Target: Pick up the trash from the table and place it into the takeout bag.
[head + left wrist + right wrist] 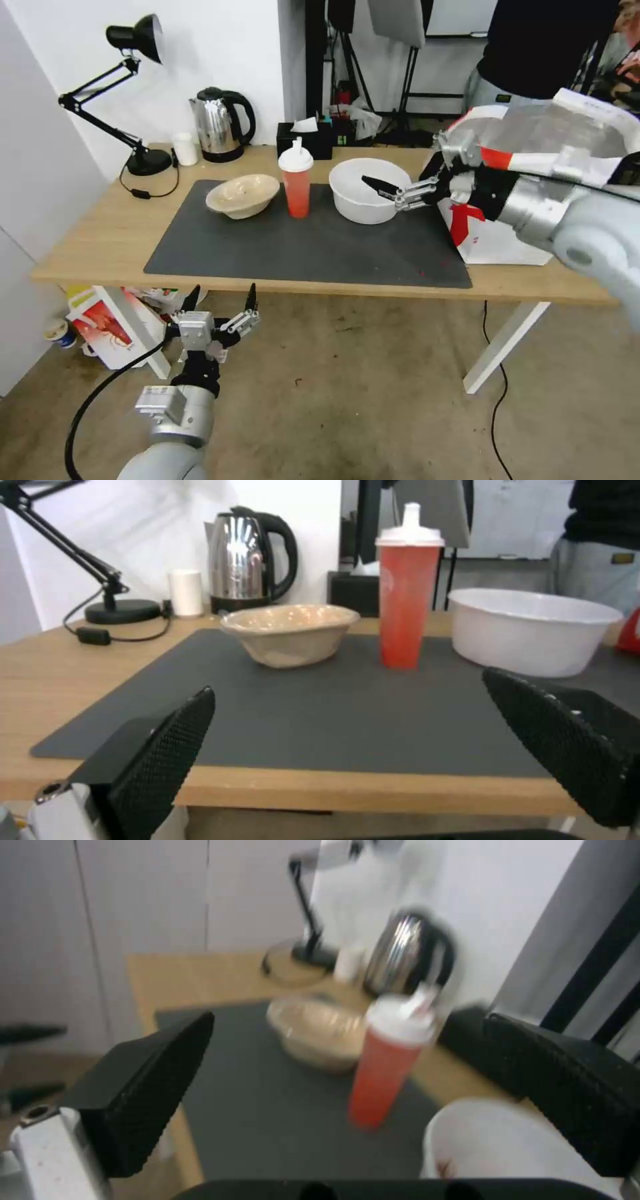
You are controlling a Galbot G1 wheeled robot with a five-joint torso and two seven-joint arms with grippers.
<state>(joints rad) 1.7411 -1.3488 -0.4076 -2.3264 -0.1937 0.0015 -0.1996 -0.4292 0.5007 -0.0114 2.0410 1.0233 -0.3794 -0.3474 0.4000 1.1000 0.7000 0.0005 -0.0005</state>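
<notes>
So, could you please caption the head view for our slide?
Open right gripper reaches over the white bowl beside the red cup.

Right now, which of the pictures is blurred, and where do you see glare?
Right wrist view: smeared by motion blur, the kettle and red cup soft. Left wrist view: sharp on the beige bowl, bright glare on the kettle. Head view: sharp, glare on the takeout bag's foil.

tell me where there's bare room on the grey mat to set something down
The front half of the dark grey rectangular mat is bare, from the shallow beige bowl, translucent red drink cup and deep round white plastic bowl forward to the table edge. That back row is crowded; the right gripper is at the white bowl.
</notes>
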